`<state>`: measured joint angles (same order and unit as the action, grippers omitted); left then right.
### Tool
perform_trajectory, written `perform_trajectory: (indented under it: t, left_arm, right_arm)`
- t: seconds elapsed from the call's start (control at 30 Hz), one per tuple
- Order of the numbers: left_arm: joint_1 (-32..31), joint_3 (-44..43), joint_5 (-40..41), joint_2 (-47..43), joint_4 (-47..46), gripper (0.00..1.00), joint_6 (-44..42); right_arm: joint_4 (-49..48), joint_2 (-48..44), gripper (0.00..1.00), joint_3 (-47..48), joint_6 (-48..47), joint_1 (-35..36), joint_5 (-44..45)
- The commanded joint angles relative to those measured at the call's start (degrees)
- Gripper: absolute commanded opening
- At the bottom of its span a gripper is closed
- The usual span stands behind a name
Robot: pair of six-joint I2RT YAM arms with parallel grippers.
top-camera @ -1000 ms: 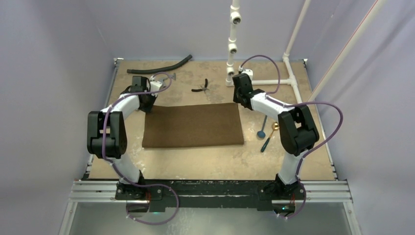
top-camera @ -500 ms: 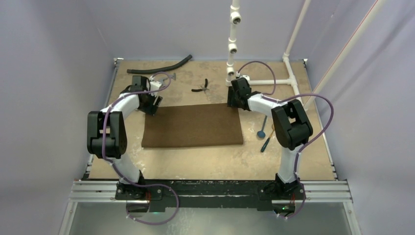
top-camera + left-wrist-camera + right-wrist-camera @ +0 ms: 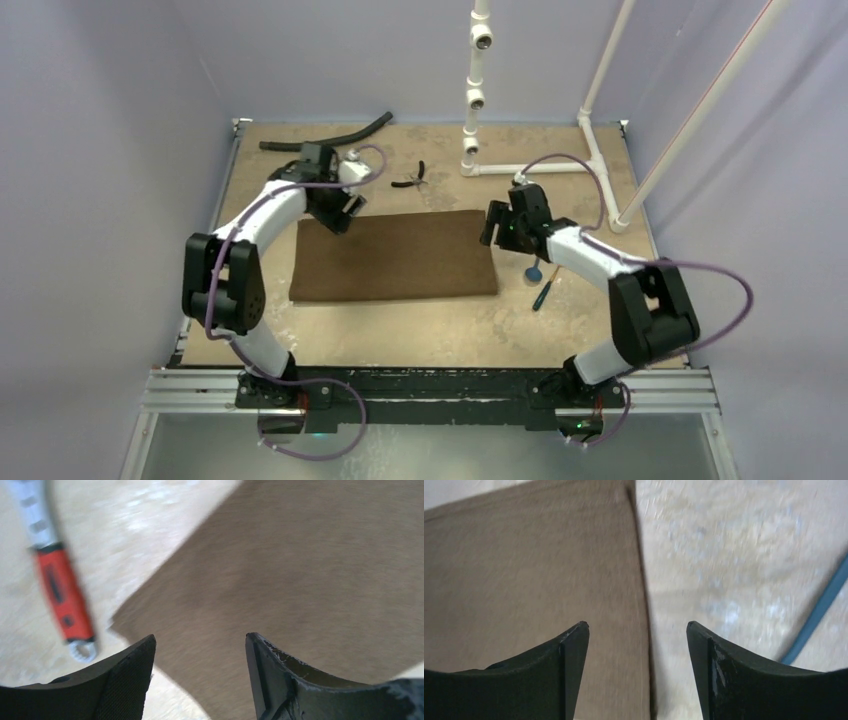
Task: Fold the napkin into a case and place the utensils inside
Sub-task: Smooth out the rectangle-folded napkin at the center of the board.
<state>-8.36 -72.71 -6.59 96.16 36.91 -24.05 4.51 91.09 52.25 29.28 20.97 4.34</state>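
One tan table [image 3: 430, 330] carried everything. One white pipe frame [image 3: 474, 100] stood at its far edge, and one dark-brown napkin [image 3: 393, 257] lay flat in the middle as a single wide rectangle, the largest loose thing there. One black hose [image 3: 325, 137] lay along the far left edge, well apart from the cloth, and one small pair of black pliers [image 3: 410, 178] sat just beyond the napkin's far edge.

Two utensils showed from above, both on bare table just right of the napkin and neither on it: a spoon with a blue bowl [image 3: 535, 271] and a dark slim piece [image 3: 542, 294] nearer the bases. The napkin held neither of them.

Two grippers hung over the cloth's far corners. The left gripper [image 3: 338, 220] stood over the far left corner, the right gripper [image 3: 490, 232] over the far right.

Only the left wrist view showed a red-handled wrench [image 3: 62, 595] lying on the table beside the napkin's corner. There the left gripper's jaws stood wide apart with brown cloth below the gap, gripping nothing. The right wrist view showed jaws equally spread and unloaded, the napkin's right edge running between them, and a blue-green handle [image 3: 819, 610] crossing the table at far right. Both wrist pictures were blurred.
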Motion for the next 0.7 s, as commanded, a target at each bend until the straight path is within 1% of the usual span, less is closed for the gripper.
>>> perform_trajectory:
  t: [0.0,0.03,0.07,0.1,0.13,0.17,0.23,0.3,0.37,0.43,0.5,0.57,0.67]
  left_arm:
    - [-7.52,-0.32,-3.35,3.95,5.03,0.63,-2.92]
    - [-8.45,-0.50,-3.12,4.74,5.37,0.60,-3.26]
    - [-9.12,-0.32,-2.82,5.29,5.45,0.59,-3.66]
    - [-9.63,0.36,-2.45,5.49,5.20,0.58,-4.31]
    - [-9.99,1.11,-1.93,5.47,4.62,0.56,-4.79]
    - [-10.19,1.62,-1.64,5.50,4.50,0.55,-5.45]
    - [-10.22,1.63,-2.92,5.46,5.52,0.49,-6.47]
    - [-10.39,0.23,-6.64,5.20,8.16,0.46,-7.32]
    - [-11.24,-2.04,-10.75,5.15,10.57,0.45,-6.53]
    - [-12.78,-3.90,-15.49,5.84,12.59,0.45,-5.25]
    - [-14.93,-4.48,-17.91,7.54,14.01,0.44,-4.44]
    - [-17.10,-2.81,-16.06,9.22,13.05,0.43,-4.21]
    - [-18.54,1.69,-9.72,9.74,8.49,0.42,-4.07]
  right_arm:
    - [4.95,-10.85,0.73,-5.59,4.26,0.21,-8.07]
    - [6.06,-12.68,0.68,-6.12,4.84,0.21,-8.89]
    - [6.69,-14.62,0.54,-6.28,5.23,0.21,-10.09]
    - [5.98,-16.39,0.28,-6.56,5.49,0.21,-11.30]
    - [4.23,-17.64,0.08,-6.98,5.72,0.35,-14.32]
    - [3.30,-18.11,0.00,-7.28,5.97,0.38,-17.79]
    - [1.46,-16.50,0.00,-7.17,5.76,0.53,-25.02]
    - [-1.80,-12.90,0.00,-7.93,5.72,1.05,-32.30]
    - [-2.53,-8.98,0.00,-8.20,4.64,1.78,-35.88]
    - [-1.78,-5.75,0.00,-8.74,2.94,1.98,-36.56]
    - [-1.12,-3.21,0.00,-9.67,1.68,1.97,-35.42]
    - [-0.12,-1.04,0.00,-10.48,0.50,1.97,-31.51]
    - [1.71,2.19,0.00,-11.90,0.04,1.89,-26.87]
